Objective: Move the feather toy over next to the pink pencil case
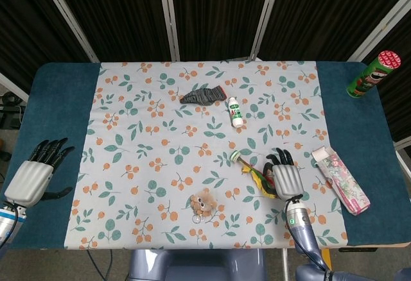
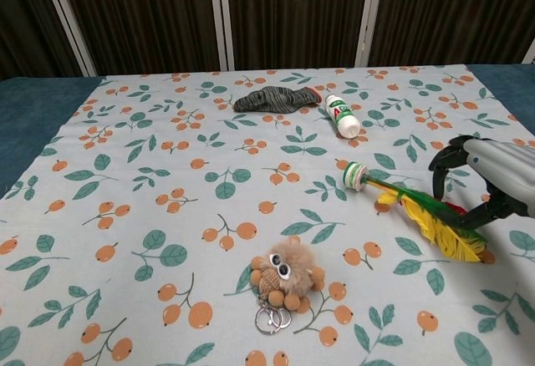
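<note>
The feather toy (image 1: 253, 169) (image 2: 418, 211) lies flat on the leaf-print cloth, its green-and-white base (image 2: 354, 175) pointing left and its yellow, green and red feathers trailing right. My right hand (image 1: 286, 178) (image 2: 491, 180) hovers over the feather end, fingers curved and apart on either side of the feathers; no firm grip shows. The pink pencil case (image 1: 340, 179) lies to the right of that hand at the cloth's edge, seen only in the head view. My left hand (image 1: 35, 174) rests open at the far left, holding nothing.
A brown fuzzy keychain toy (image 2: 287, 271) sits in front of the feather toy. A white bottle (image 2: 341, 116) and a grey sock (image 2: 274, 99) lie further back. A green can (image 1: 371, 74) stands at the far right corner.
</note>
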### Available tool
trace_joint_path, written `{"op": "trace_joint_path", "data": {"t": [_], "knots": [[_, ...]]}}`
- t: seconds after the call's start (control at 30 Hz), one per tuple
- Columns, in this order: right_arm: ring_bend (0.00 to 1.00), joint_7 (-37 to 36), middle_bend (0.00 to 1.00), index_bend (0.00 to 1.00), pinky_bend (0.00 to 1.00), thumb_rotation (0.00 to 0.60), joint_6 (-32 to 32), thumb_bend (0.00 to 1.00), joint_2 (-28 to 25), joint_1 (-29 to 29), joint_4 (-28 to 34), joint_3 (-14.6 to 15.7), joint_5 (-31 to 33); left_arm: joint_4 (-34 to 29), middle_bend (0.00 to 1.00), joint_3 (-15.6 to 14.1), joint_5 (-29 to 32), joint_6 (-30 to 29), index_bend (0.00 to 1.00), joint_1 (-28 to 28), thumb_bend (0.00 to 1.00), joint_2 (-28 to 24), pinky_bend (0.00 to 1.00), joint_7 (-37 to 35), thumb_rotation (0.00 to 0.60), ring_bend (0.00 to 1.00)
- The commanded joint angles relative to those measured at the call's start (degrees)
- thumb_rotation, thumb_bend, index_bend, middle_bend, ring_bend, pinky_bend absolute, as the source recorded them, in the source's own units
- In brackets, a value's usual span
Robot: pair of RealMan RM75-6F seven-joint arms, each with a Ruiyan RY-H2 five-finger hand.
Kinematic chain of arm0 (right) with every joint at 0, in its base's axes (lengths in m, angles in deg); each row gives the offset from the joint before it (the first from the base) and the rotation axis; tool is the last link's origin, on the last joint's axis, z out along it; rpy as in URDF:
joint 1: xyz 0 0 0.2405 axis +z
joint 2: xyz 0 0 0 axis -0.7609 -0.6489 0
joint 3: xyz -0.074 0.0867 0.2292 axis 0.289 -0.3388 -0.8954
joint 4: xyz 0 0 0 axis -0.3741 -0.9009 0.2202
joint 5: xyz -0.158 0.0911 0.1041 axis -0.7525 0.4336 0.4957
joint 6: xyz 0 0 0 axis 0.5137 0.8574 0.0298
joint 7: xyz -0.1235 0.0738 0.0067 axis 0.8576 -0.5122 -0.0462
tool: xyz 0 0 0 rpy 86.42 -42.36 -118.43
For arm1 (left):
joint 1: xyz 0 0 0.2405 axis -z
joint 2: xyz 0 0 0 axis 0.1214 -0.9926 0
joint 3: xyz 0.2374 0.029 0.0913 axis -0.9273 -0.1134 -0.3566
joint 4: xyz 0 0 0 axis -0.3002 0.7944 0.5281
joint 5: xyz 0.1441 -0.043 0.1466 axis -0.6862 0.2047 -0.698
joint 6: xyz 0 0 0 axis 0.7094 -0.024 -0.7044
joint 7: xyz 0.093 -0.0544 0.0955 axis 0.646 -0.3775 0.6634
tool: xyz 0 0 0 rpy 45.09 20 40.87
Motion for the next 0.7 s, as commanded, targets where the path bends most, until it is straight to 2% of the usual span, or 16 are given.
{"op": "trace_joint_path", "data": {"t": [0.03,0.17,0.47,0.7], "knots": [[0.00,-0.1,0.26,0.58,0.00,0.600,0.0,0.32,0.1,0.0,0.0,-0.1,0.1,0.0,0.00,0.0,0.0,0.0,0.11,0.0,0.21,0.0,0.00,0.0,0.530,0.00],[0.01,-0.4,0.29,0.61,0.00,0.600,0.2,0.36,0.1,0.1,0.0,-0.1,-0.3,0.0,0.00,0.0,0.0,0.0,0.11,0.0,0.21,0.0,0.00,0.0,0.533,0.00],[0.01,-0.3,0.30,0.62,0.00,0.600,0.2,0.36,-0.5,0.1,1.0,0.0,-0.6,-0.1,0.00,0.0,0.0,0.0,0.11,0.0,0.21,0.0,0.00,0.0,0.530,0.00],[0.02,2.9,0.31,0.63,0.00,0.600,0.5,0.36,-4.4,1.3,5.9,-0.9,-1.9,-0.1,0.00,0.0,0.1,0.0,0.11,0.0,0.21,0.0,0.00,0.1,0.529,0.00]]}}
